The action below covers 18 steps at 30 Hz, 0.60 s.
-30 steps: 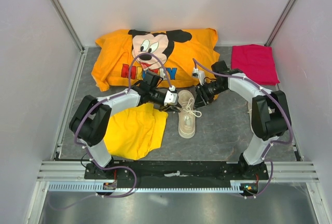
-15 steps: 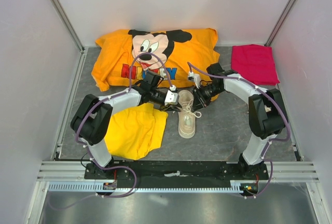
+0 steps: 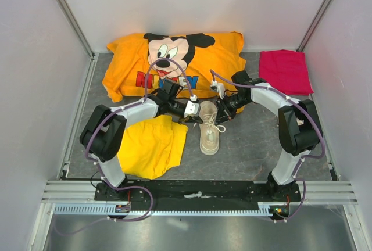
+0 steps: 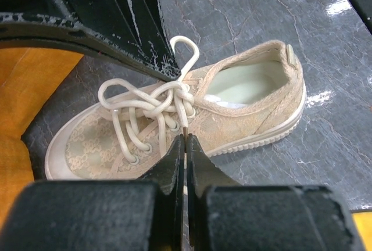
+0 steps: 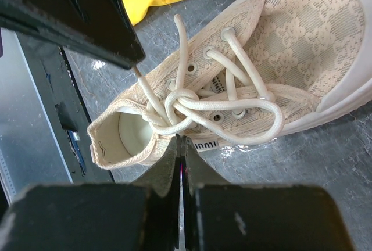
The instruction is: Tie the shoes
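One cream-beige shoe (image 3: 209, 133) lies on the grey table, toe towards the back; the other shoe is out of view. Its white laces (image 4: 151, 103) are crossed into a loose knot with loops, and they also show in the right wrist view (image 5: 192, 103). My left gripper (image 3: 193, 111) is at the shoe's left side, shut on a lace end (image 4: 185, 130). My right gripper (image 3: 221, 110) is at the shoe's right side, shut with its tips on a small lace loop (image 5: 168, 129) beside the knot.
The yellow shorts (image 3: 150, 146) lie left of the shoe, under my left arm. An orange Mickey shirt (image 3: 174, 59) lies across the back. A red cloth (image 3: 285, 71) lies at the back right. White walls stand on three sides.
My right gripper has moved only a little at the shoe's side. My left gripper has stayed at the shoe. The shoe has not moved.
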Motion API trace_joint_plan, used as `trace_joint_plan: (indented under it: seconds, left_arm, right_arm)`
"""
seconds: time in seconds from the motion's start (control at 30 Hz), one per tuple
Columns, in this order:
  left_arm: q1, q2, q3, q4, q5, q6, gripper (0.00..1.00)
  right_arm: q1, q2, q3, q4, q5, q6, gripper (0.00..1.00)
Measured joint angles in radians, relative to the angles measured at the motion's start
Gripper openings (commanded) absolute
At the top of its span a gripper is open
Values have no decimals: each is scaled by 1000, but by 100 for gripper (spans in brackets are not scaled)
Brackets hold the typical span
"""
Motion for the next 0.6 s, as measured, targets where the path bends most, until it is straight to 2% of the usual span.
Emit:
trace_joint_plan:
  seconds: [0.23, 0.5, 0.53, 0.57, 0.6]
  left_arm:
    - [90, -33, -25, -63, -5, 39, 2]
    - [163, -93, -56, -214, -35, 191, 2]
    - [167, -97, -57, -238, -42, 214, 4]
    - [168, -100, -57, -251, -46, 228, 18]
    - [171, -101, -58, -269, -51, 244, 27]
  right_arm:
    - [0, -2, 0, 0, 8, 0, 0]
    - [0, -27, 0, 3, 10, 4, 0]
    - [0, -33, 0, 5, 10, 6, 0]
    - [0, -39, -1, 8, 10, 10, 0]
    - [0, -44, -2, 12, 10, 13, 0]
